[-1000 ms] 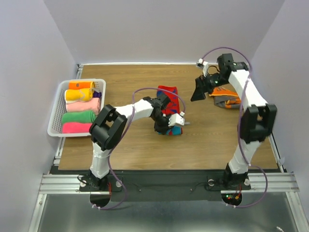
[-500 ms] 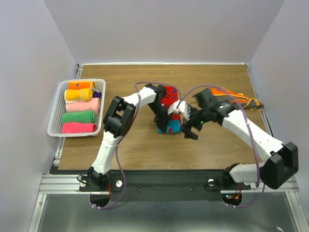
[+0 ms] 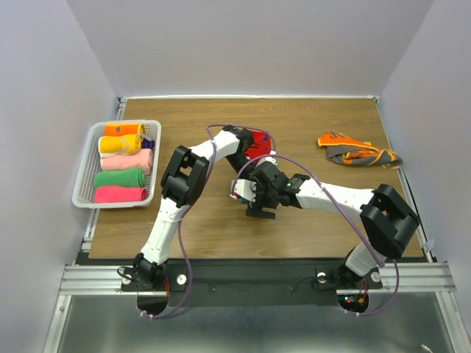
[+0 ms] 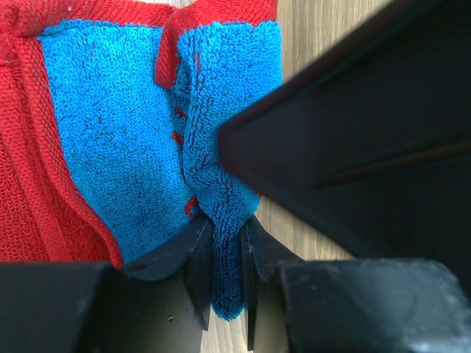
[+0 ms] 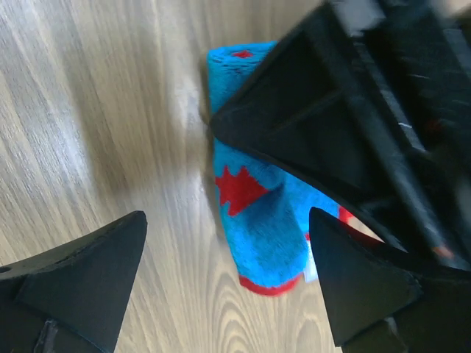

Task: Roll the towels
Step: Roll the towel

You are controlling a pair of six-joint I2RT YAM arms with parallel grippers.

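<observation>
Two white-and-black robot arms reach up from the bottom edge of the overhead frame across a brown wooden table (image 3: pixel 316 235) and meet near its centre; the left arm (image 3: pixel 157 229) rises from lower left, and the right arm (image 3: pixel 335 197) folds in from lower right.

Nearest the bases, the right gripper (image 5: pixel 228 217) has its jaws spread wide; one black finger sits at lower left of its wrist view and one at lower right, and the rolled end of a red-and-blue terry towel (image 5: pixel 257 243) lies between them; bare wood shows between the roll and the lower-left finger, while contact with the other finger cannot be made out.

Just beyond, the left gripper (image 4: pixel 224 254) is clamped on a raised fold of the same towel's blue looped side; its dark fingertips (image 4: pixel 197 257) press either face of the fold at bottom centre of its wrist view; the towel's red border runs down the left of that frame and across its top.

At middle left of the overhead frame, a white slatted plastic basket (image 3: pixel 82 170) holds rolled towels stacked front to back: a bright pink roll (image 3: pixel 116 194), a green roll (image 3: pixel 119 177), a pale pink roll (image 3: pixel 125 160), a yellow roll (image 3: pixel 121 144) beside a sliver of purple cloth (image 3: pixel 148 143), and an orange roll (image 3: pixel 121 129).

At upper right, a crumpled orange-and-grey towel (image 3: pixel 353 151) lies on the wood, well apart from both grippers.
</observation>
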